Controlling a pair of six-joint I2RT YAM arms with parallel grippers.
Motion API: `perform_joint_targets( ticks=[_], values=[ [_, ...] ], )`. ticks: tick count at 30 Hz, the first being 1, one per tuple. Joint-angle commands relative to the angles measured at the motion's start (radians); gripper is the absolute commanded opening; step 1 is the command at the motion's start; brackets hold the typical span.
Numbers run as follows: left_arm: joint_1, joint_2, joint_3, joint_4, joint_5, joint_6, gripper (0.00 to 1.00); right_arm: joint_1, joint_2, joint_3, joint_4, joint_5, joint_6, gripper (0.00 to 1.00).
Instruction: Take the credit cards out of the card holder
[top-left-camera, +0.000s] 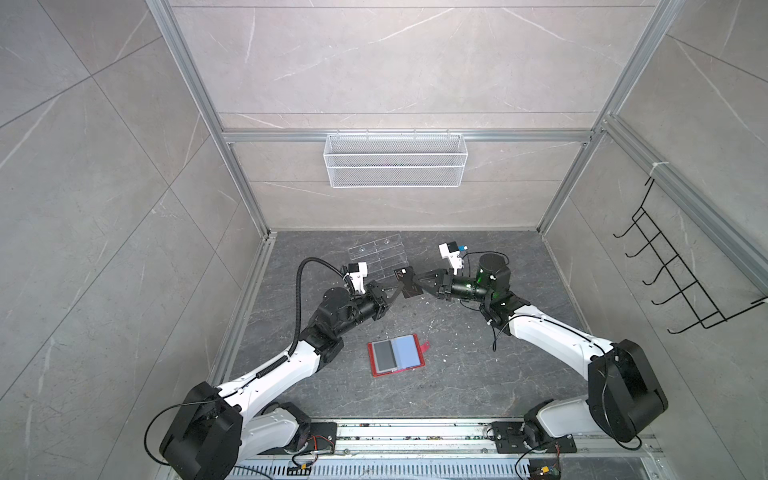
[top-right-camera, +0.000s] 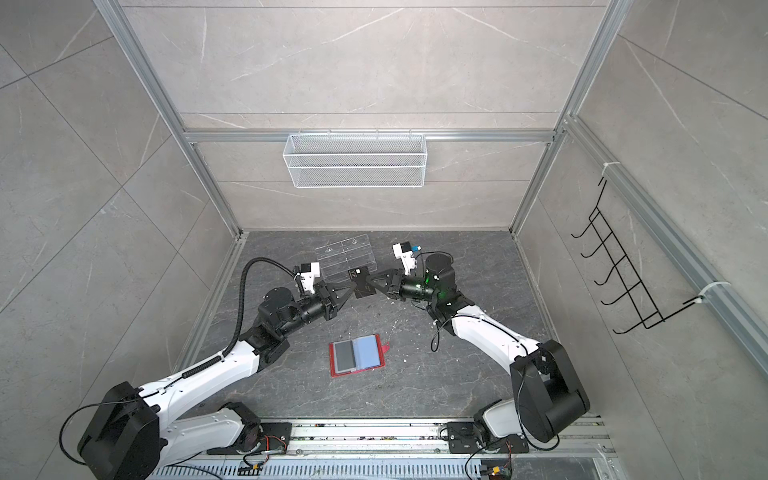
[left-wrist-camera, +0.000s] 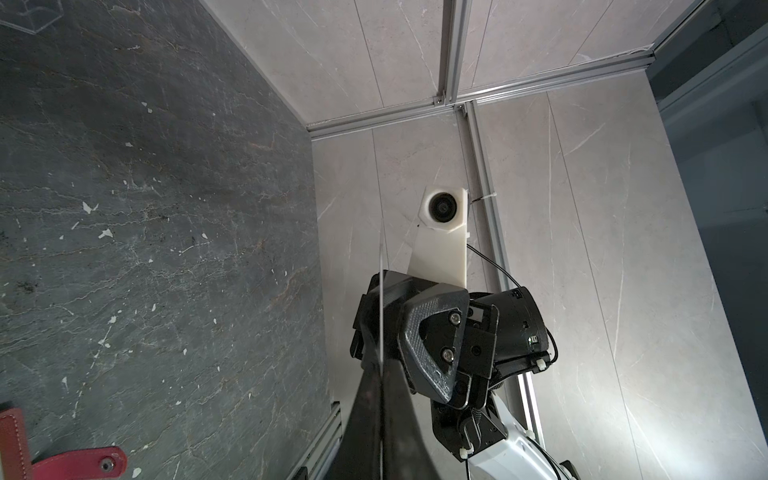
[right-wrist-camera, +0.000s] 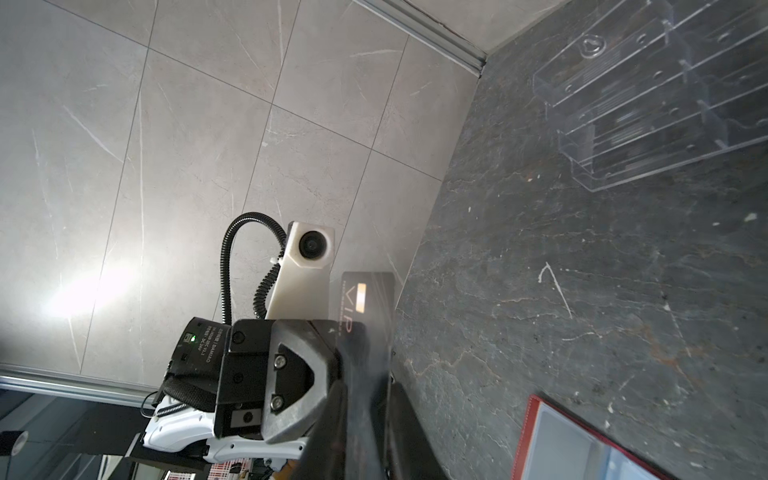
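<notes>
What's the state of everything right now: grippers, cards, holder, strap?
left gripper: jaws shut on the black card.
right gripper: jaws closing on the same card, from the opposite side.
black card: out of the holder, held in the air by the left gripper.
card holder: open, flat on the table.
strap: unsnapped.
grey card: in the holder, left side.

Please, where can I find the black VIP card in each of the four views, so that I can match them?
In a top view: VIP card just below picture centre.
In a top view: same, slightly left of centre.
Left wrist: edge-on, a thin pale line.
Right wrist: its face, lettering readable.
Shared landmark: red card holder.
</notes>
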Motion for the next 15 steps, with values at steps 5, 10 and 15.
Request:
perform_joint_targets(
  ticks=[5, 10, 15],
  values=[
    [0.001, 0.017, 0.017, 0.046, 0.036, 0.011, 0.0, 0.0, -0.007, -0.013, 0.046, -0.054, 0.021, 0.03],
    [0.004, -0.01, 0.042, -0.08, 0.026, 0.083, 0.3, -0.004, -0.039, 0.031, -0.159, -0.037, -0.124, 0.0],
    [0.01, -0.128, 0.136, -0.47, -0.085, 0.308, 0.66, -0.012, -0.062, 0.192, -0.609, 0.08, -0.454, 0.0]
  ],
)
